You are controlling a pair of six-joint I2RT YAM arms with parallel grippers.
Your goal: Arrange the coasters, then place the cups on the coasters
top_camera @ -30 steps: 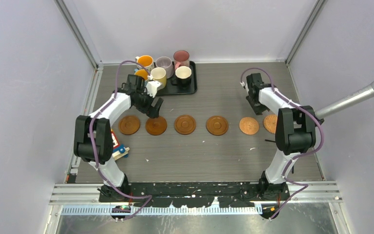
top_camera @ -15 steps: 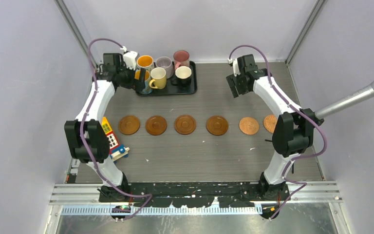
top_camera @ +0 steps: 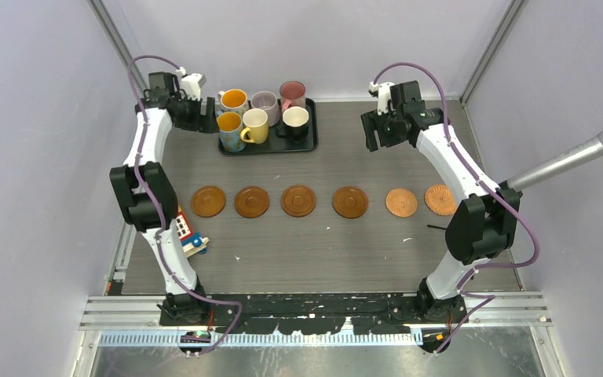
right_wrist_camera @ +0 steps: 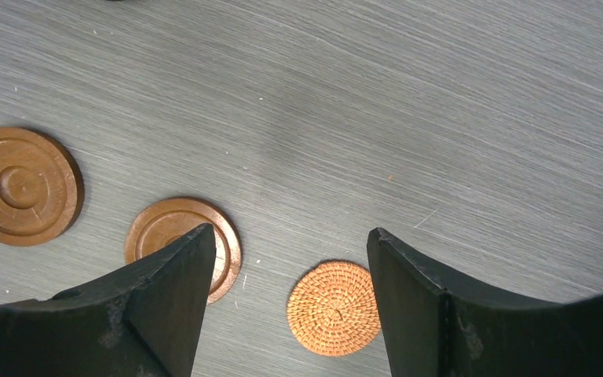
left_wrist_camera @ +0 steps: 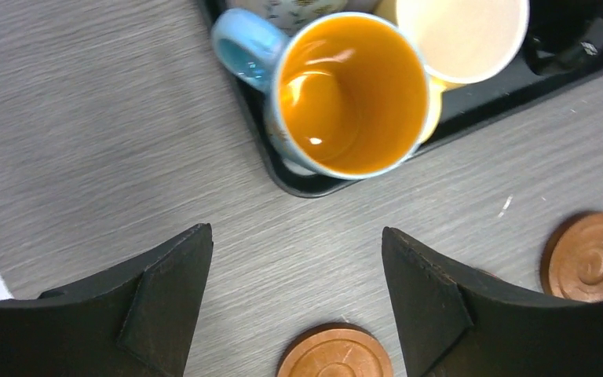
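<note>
Six coasters lie in a row across the table, four wooden discs from the leftmost [top_camera: 208,201] onward and two woven ones [top_camera: 440,199] at the right end. Six cups stand on a black tray [top_camera: 308,144] at the back; the blue patterned cup [top_camera: 230,126] is at its front-left corner. My left gripper [top_camera: 206,119] is open and empty, raised just left of the tray; its wrist view shows the blue cup [left_wrist_camera: 351,94] ahead of the fingertips. My right gripper [top_camera: 370,135] hangs open and empty at the back right, high above the woven coasters [right_wrist_camera: 334,308].
A colourful toy block [top_camera: 182,232] lies by the left arm near the table's left edge. A grey microphone [top_camera: 573,161] pokes in from the right wall. Bare table lies between the tray and the coaster row.
The left arm swung from above the second coaster back to the tray's left side. The right arm lifted away from the right-end coasters toward the back, and its jaws opened.
</note>
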